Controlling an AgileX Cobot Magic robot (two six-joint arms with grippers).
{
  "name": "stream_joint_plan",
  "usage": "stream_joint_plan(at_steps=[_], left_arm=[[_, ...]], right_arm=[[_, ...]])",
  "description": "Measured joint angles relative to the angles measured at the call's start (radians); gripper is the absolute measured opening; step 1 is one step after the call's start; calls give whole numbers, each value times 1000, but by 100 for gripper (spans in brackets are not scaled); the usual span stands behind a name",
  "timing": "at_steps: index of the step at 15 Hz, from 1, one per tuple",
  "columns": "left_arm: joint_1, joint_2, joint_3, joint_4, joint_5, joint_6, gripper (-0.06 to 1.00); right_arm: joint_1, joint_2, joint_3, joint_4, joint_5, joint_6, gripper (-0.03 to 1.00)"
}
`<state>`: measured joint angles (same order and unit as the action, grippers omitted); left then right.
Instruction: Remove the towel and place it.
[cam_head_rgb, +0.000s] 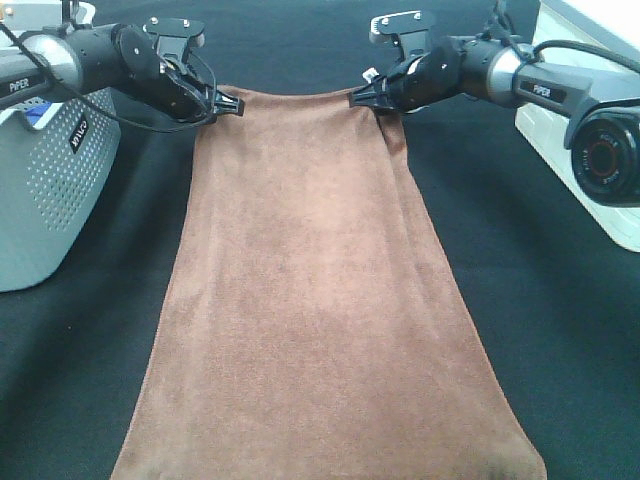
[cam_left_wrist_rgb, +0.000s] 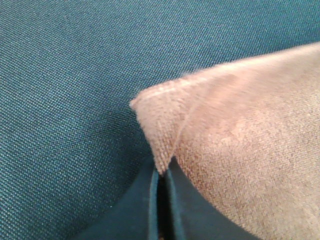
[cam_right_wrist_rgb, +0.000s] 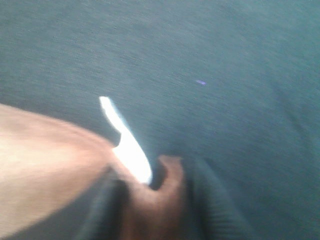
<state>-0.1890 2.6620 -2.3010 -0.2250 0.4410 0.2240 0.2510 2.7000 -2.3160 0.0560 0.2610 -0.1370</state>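
The reddish-brown plush towel (cam_head_rgb: 310, 290) hangs spread out between my two grippers over the dark cloth table, its lower edge at the front of the exterior view. My left gripper (cam_head_rgb: 228, 102) is shut on the towel's far left corner; the left wrist view shows that corner (cam_left_wrist_rgb: 170, 125) pinched between the dark fingers (cam_left_wrist_rgb: 145, 210). My right gripper (cam_head_rgb: 365, 97) is shut on the far right corner. In the blurred right wrist view the towel (cam_right_wrist_rgb: 45, 165) and its white tag (cam_right_wrist_rgb: 130, 150) show at the jaws.
A grey perforated basket (cam_head_rgb: 45, 180) stands at the left edge with something blue (cam_head_rgb: 35, 113) in it. A white box-like object (cam_head_rgb: 590, 120) sits at the right edge. The table is covered in dark cloth (cam_head_rgb: 560, 330).
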Motion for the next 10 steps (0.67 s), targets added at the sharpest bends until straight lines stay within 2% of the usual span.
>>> stream_joint_plan(at_steps=[5, 8, 10], left_arm=[[0, 1, 0, -1, -18, 1, 3], [0, 1, 0, 9, -19, 1, 4], [0, 1, 0, 29, -18, 1, 4]], right_arm=[[-39, 0, 0, 20, 8, 0, 53], [-39, 0, 0, 139, 16, 0, 53], [-39, 0, 0, 192, 54, 0, 54]])
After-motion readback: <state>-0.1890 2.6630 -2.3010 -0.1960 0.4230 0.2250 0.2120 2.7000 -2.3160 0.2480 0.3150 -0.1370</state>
